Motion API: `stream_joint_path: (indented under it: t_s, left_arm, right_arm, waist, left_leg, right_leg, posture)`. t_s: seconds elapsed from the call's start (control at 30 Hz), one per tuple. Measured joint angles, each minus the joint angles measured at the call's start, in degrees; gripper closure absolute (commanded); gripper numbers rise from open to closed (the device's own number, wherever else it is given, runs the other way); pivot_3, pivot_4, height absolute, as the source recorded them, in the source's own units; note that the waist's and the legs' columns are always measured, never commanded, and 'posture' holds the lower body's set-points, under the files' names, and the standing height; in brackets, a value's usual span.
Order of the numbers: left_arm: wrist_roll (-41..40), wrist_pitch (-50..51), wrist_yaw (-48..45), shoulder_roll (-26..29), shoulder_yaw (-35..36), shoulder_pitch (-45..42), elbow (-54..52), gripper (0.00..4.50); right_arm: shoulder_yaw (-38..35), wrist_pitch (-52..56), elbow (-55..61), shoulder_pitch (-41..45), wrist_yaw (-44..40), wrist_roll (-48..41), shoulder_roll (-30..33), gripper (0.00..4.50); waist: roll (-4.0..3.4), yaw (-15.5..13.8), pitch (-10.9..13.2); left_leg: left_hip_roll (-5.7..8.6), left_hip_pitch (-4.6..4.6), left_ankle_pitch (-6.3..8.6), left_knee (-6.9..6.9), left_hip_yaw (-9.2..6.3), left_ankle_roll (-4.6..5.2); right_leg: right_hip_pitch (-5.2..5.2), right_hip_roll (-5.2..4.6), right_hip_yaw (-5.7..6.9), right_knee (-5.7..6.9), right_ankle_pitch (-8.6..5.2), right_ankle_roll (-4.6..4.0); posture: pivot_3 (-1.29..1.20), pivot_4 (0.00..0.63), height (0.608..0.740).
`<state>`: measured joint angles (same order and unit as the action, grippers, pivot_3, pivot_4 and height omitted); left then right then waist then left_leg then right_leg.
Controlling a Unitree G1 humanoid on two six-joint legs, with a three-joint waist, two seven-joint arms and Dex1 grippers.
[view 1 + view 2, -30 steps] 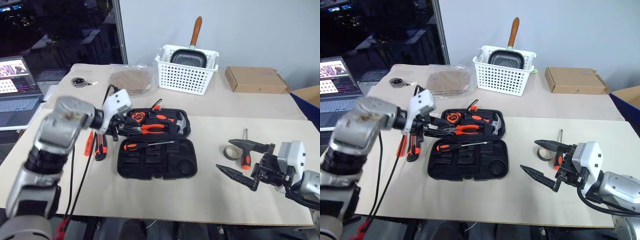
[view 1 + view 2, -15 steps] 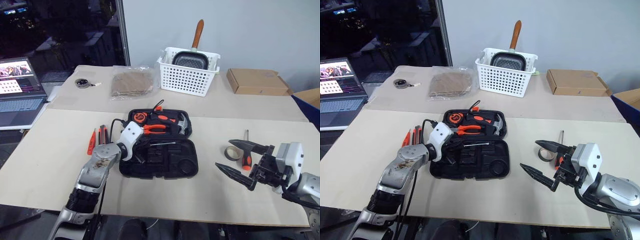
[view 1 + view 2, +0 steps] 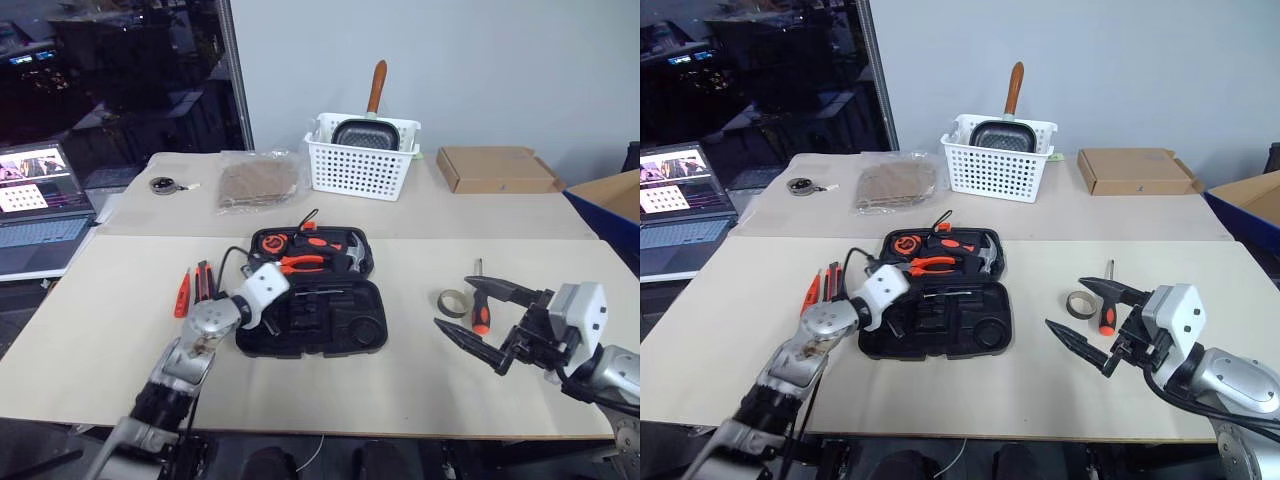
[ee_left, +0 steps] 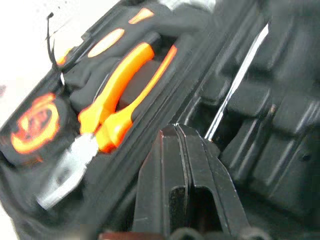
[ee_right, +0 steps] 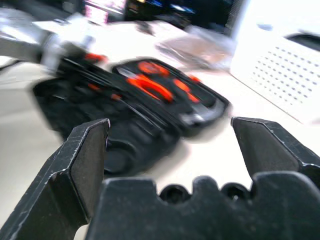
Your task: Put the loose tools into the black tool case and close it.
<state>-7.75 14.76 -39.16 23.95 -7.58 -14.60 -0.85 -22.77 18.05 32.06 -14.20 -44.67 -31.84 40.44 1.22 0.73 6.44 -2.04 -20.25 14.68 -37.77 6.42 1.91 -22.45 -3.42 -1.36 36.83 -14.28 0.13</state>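
The left hand point(image 4: 186, 131), its fingers pressed together and holding nothing, sits low over the near half of the open black tool case point(image 3: 312, 298), beside a screwdriver point(image 3: 322, 292) already laid inside. The right hand point(image 3: 482, 313) hangs with fingers wide apart near a second screwdriver point(image 3: 480, 309) and the tape roll point(image 3: 452, 300). A cutter and a slim red pointed tool lie left of the case. Packing looks partly done; next, probably, a grasp on one of the loose tools. The pale surface point(image 3: 400, 390) also carries a white basket point(image 3: 360, 160) and a cardboard box point(image 3: 495, 168), with a laptop point(image 3: 40, 205) to the left.

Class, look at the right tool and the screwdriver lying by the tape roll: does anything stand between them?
Nothing visible does. The right tool hangs open just in front of the screwdriver and tape roll, with only bare table around them.
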Motion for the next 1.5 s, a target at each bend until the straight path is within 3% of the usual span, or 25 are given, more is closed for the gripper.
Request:
stream_joint_path:
  t_s: [0.07,0.17,0.37,0.5,0.53,0.7,1.03,1.4,1.5]
  left_arm:
    - [-8.6,5.7,-4.6,1.5,2.9,1.2,-6.1,4.48]
    - [-19.2,12.9,-10.6,7.4,7.8,1.4,-15.3,3.74]
    - [-34.2,24.2,-17.7,16.8,11.1,-1.0,-27.2,1.64]
    - [-39.9,28.3,-17.8,19.5,11.9,-3.0,-31.3,0.19]
    - [-40.5,28.8,-17.8,19.7,12.0,-3.0,-31.9,0.06]
    - [-41.8,30.1,-15.1,21.6,14.6,-0.8,-32.7,0.06]
    - [-38.5,29.2,-11.1,21.7,15.5,4.4,-32.1,0.06]
    - [-47.7,31.7,-15.2,25.2,16.1,-1.6,-34.3,0.06]
    - [-49.2,32.1,-14.7,25.2,16.0,-3.3,-34.6,0.0]
  right_arm:
    - [-0.1,3.6,-0.2,0.3,3.8,0.8,0.1,0.0]
    - [-0.7,11.5,0.6,1.0,10.0,3.0,2.6,0.0]
    - [0.4,35.1,-1.4,11.1,17.4,1.3,10.3,0.0]
    - [4.6,47.4,-7.0,20.7,19.6,1.3,12.7,0.0]
    - [5.3,48.8,-7.7,21.6,19.7,1.3,13.0,0.0]
    - [9.6,55.2,-12.6,26.8,20.0,2.3,13.8,0.0]
    - [10.3,55.2,-14.1,26.5,20.1,4.3,12.5,0.0]
    - [9.1,61.3,-18.9,29.7,22.7,6.3,10.6,0.0]
    - [10.4,61.4,-21.3,31.5,22.9,6.8,10.2,0.63]
  waist:
    - [0.19,-0.1,0.2]
    - [0.2,-0.1,0.2]
    - [0.29,-0.1,0.3]
    - [0.25,-0.1,0.4]
    - [0.25,-0.1,0.4]
    - [0.26,-0.1,0.4]
    - [0.26,-0.3,0.4]
    - [0.25,-0.2,0.4]
    - [0.25,0.0,0.4]
  left_leg:
    - [-0.01,-0.7,-0.23,-0.01,-0.01,0.17]
    - [0.09,-1.2,-0.19,-0.04,-0.02,0.22]
    - [0.33,-1.55,0.13,-0.12,0.02,0.57]
    - [0.34,-1.7,0.16,-0.1,0.01,0.63]
    - [0.34,-1.73,0.16,-0.1,-0.01,0.64]
    - [0.35,-1.91,0.18,-0.1,-0.04,0.67]
    - [0.38,-2.15,0.17,-0.1,0.04,0.67]
    - [0.39,-2.1,0.14,-0.1,0.07,0.62]
    - [0.39,-2.09,0.14,-0.1,0.08,0.62]
  right_leg:
    - [-0.64,0.03,0.18,0.01,0.04,-0.04]
    - [-1.03,0.06,0.37,0.03,0.21,-0.34]
    - [-1.11,0.01,0.5,-0.35,0.03,0.01]
    - [-1.08,0.08,0.55,-0.74,0.11,0.11]
    - [-1.09,0.08,0.55,-0.77,0.11,0.12]
    - [-1.26,0.11,0.54,-0.78,0.11,0.12]
    - [-1.6,0.09,0.54,-0.73,0.14,0.16]
    - [-1.59,0.17,0.52,-0.69,0.15,0.14]
    - [-1.59,0.21,0.5,-0.69,0.15,0.14]
  posture:
    - [0.0,0.15,0.74]
    - [0.0,0.15,0.74]
    - [0.0,0.15,0.74]
    - [0.0,0.15,0.74]
    - [0.0,0.15,0.74]
    - [0.0,0.15,0.74]
    - [0.0,0.15,0.74]
    - [0.0,0.15,0.74]
    - [0.0,0.15,0.74]
